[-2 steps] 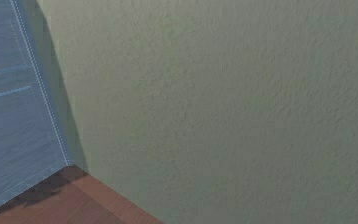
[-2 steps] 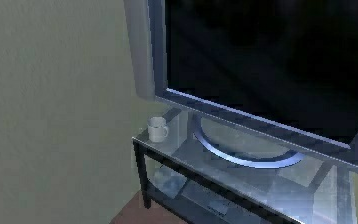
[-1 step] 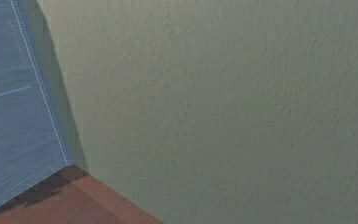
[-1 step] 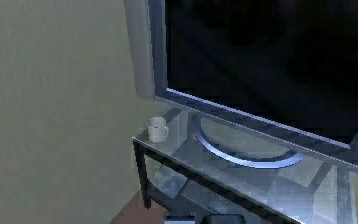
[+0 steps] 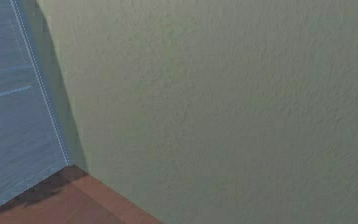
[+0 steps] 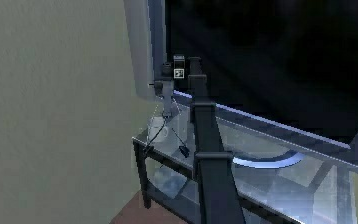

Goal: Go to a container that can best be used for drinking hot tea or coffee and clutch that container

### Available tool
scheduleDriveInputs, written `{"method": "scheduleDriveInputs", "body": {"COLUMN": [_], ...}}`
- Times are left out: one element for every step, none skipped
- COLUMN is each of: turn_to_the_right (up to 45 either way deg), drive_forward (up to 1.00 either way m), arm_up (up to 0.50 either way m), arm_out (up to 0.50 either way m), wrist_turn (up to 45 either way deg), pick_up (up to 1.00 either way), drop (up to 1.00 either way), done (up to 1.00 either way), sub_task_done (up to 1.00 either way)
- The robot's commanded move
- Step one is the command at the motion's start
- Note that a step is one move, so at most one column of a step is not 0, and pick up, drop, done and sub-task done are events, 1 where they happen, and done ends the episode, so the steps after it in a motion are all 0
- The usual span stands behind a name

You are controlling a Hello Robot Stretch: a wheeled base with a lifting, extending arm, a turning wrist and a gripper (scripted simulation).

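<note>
Plainly, one claw (image 6: pixel 168 125) shows near one glass table (image 6: pixel 297 195), one dark screen (image 6: pixel 277 60).

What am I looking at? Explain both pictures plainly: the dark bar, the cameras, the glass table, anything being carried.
This is a wheeled robot with one reaching arm. The forward view looks ahead from the robot: a pale green wall, a blue-grey panel at its left, red-brown floor below. The arm side view looks out sideways: the dark bar is the arm, ending in a claw, seen against a glass-topped table. A large dark pane, a screen or window, rises behind the table, with a curved pale-blue piece on the glass. I cannot tell whether the claw holds anything.
</note>
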Motion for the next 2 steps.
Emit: {"method": "scheduleDriveInputs", "body": {"turn_to_the_right": [0.0, 0.0], "drive_forward": [0.0, 0.0], "arm_up": [0.0, 0.0], "arm_out": [0.0, 0.0], "wrist_turn": [45.0, 45.0], "pick_up": [0.0, 0.0], "drop": [0.0, 0.0], "done": [0.0, 0.0], "sub_task_done": [0.0, 0.0]}}
